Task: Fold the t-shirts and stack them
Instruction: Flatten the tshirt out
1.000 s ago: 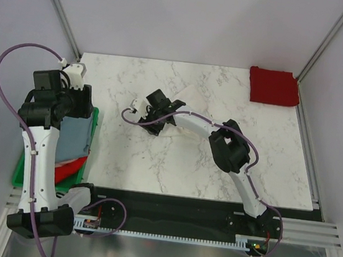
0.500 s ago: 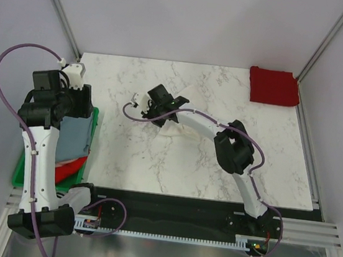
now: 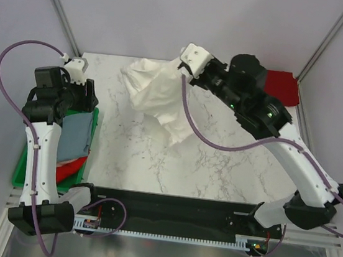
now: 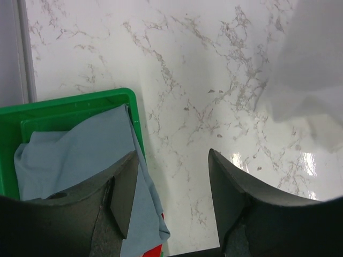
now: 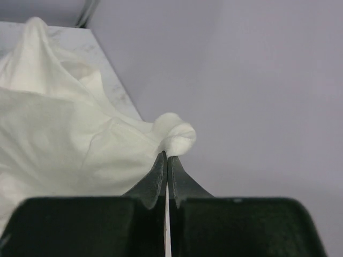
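Cloth: white t-shirt (image 3: pixel 158 95) hangs bunched above the far middle of the table (image 3: pixel 229 167) | right gripper (image 5: pixel 166 156): jaws clenched on one fold | left gripper (image 4: pixel 172 155): jaws apart, empty, beside the green crate (image 4: pixel 80 101) | handling: light, limp, non-slippery; probably best taken at the shoulders or hem corners.

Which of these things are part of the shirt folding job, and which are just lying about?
Part of the job: white shirt, hanging from the right gripper; dark red shirt, folded at the far right corner; grey-blue shirt and bright red shirt, both in the green crate.
Just there: green crate; marble table.
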### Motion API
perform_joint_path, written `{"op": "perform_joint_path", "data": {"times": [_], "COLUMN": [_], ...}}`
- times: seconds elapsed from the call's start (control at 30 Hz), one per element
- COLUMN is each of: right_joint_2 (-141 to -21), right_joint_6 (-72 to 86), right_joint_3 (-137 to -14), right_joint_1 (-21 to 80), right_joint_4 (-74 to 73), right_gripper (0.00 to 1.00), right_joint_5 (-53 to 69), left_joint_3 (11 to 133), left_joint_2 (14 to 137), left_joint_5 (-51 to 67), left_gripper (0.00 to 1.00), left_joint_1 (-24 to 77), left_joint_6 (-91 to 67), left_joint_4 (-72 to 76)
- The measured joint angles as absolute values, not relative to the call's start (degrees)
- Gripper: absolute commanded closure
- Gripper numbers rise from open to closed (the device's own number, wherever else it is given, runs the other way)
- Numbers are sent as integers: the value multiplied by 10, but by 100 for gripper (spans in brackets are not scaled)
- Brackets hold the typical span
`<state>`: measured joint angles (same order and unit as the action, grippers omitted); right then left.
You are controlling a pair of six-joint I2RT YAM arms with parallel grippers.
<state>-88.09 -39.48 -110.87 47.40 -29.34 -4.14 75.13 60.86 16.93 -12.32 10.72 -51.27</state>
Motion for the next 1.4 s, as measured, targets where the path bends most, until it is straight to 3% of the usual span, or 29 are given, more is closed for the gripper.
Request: {"op": "perform_joint_path", "data": {"times": [0.27, 0.5, 0.83, 1.4], "right_joint_2": [-708, -732, -750, -750], "right_joint_6": [-406, -393, -358, -340], "right_joint_3": [-846, -591, -595, -598], "right_joint_1": [397, 262, 196, 176], "right_joint_4": [-263, -311, -308, -309], "right_gripper": [100, 100, 100, 100], "right_joint_5": [-86, -75, -48, -27], "left_joint_3": [752, 739, 558, 575], "left_joint_2": [632, 669, 705, 933], "left_joint_5": [235, 298, 288, 251], "left_gripper": [38, 41, 36, 38], "left_joint_1": [-123, -39, 190, 261], "left_joint_6": [107, 124, 205, 209], "left_joint_4": [-498, -510, -522, -467]}}
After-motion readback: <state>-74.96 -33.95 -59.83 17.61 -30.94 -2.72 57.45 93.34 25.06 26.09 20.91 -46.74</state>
